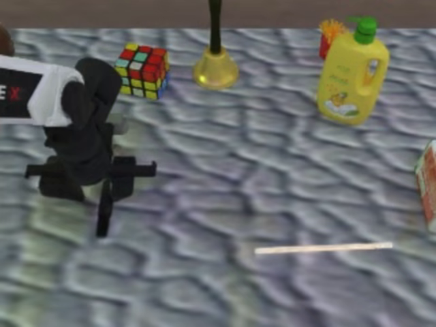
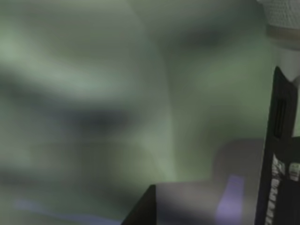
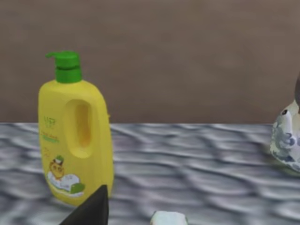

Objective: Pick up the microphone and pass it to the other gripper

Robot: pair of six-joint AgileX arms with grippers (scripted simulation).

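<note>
Left claw (image 1: pixel 103 178) low over surface's (image 1: pixel 272 204) left side, around slim black-handled, grey-mesh-headed microphone (image 1: pixel 104 208); grip tightness unclear. Right claw out of top view.

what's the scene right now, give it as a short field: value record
left gripper: low over the table's left side, around the microphone
microphone: black handle shows below the gripper in the top view; grey mesh head shows in the left wrist view
right gripper: out of the top view; one finger tip shows in its wrist view
puzzle cube: back left
gold bell: back centre, upright
yellow pump bottle: back right, upright
pale stick: flat, front right
handover: not yet done
</note>
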